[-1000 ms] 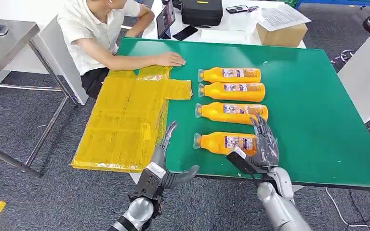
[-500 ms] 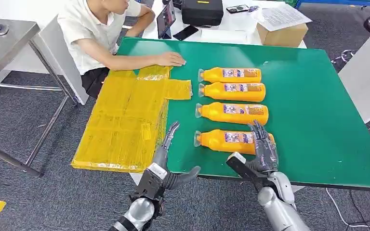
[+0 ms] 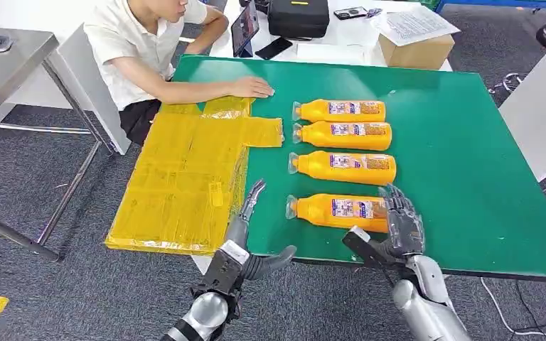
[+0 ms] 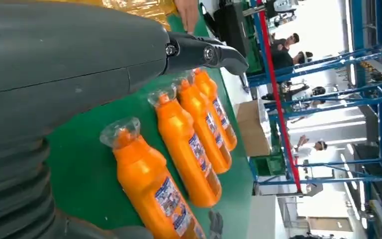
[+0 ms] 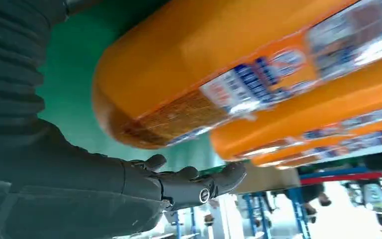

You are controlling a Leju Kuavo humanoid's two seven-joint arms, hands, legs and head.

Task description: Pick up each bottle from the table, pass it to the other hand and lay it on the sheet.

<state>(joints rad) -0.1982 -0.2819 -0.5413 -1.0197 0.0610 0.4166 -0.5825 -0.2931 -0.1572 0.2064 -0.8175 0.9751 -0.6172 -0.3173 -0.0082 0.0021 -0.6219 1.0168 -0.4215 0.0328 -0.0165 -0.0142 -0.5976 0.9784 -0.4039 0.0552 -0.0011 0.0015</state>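
Several orange bottles lie side by side on the green table [image 3: 469,142], caps toward the yellow sheet [image 3: 185,177]. The nearest bottle [image 3: 338,212] lies close to the front edge and looms large in the right wrist view [image 5: 219,64]. My right hand [image 3: 399,227] is at that bottle's base end with fingers spread and holds nothing; its fingers [image 5: 199,184] stand apart beside the base. My left hand [image 3: 247,241] hovers open at the table's front edge, between the sheet and the nearest bottle's cap [image 4: 120,132].
A person sits at the far left corner with a hand [image 3: 252,87] resting on the table above the sheet. A cardboard box [image 3: 416,50], a black case [image 3: 297,18] and a tablet stand on the white table behind. A grey metal table [image 3: 7,50] is at the left.
My right hand has slid back toward the front edge and a little to the right, off the nearest bottle's base. The left hand and the bottles have stayed put.
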